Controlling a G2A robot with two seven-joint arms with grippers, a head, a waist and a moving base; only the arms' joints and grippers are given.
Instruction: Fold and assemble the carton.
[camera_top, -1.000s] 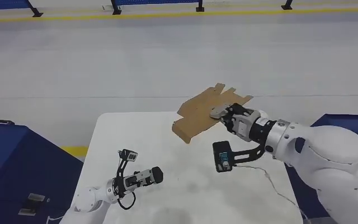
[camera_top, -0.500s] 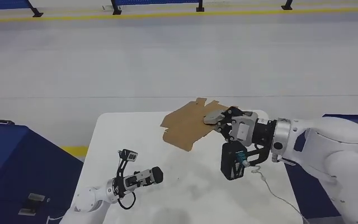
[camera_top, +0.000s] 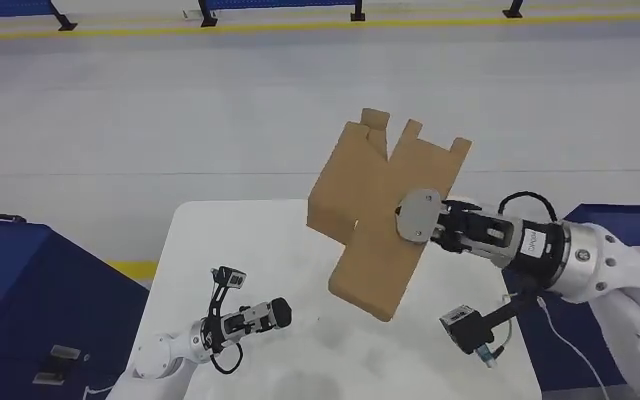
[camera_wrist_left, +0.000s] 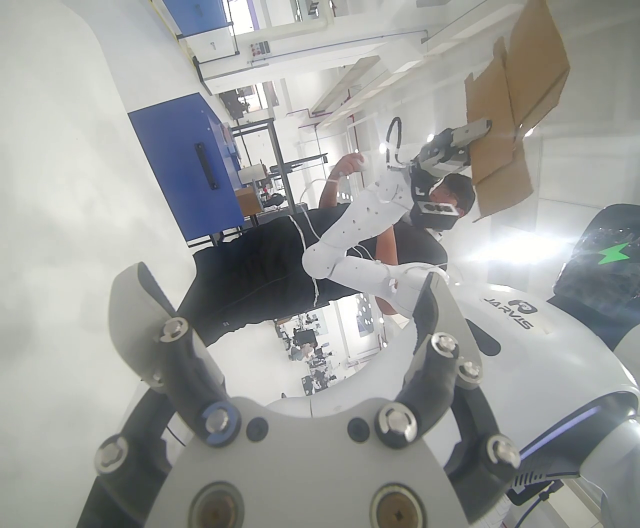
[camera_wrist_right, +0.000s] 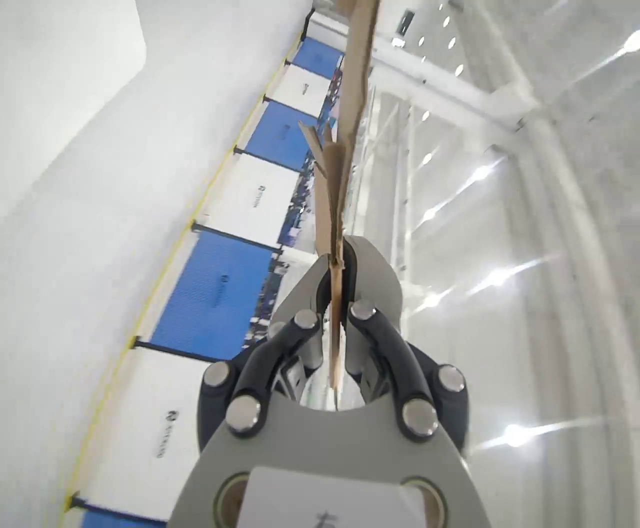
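The right gripper (camera_wrist_right: 336, 262) has its fingers (camera_wrist_right: 376, 280) pinched tight on one edge of the carton (camera_wrist_right: 350, 125), a pad on each face of the cardboard, which runs edge-on away from the wrist camera. From above, the right gripper (camera_top: 417, 216) sits at the right-hand side of the sheet, about midway along its length. The carton (camera_top: 365, 235) hangs tilted in the air over the table (camera_top: 230, 250), its notched flaps at the far end and its plain end lower and nearer the robot. It is a flat blank, not yet opened into a box, with a second panel showing along its left side.

The left gripper (camera_wrist_left: 285, 295) has its fingers (camera_wrist_left: 145, 300) spread wide apart. In the top view the left gripper (camera_top: 280, 312) lies low over the near-left part of the table, well apart from the carton. Its wrist camera looks across to the carton (camera_wrist_left: 502, 175) held high off the table, with the right gripper (camera_wrist_left: 475, 131) clamped on the sheet's edge. A blue cabinet (camera_top: 50, 290) stands just left of the table
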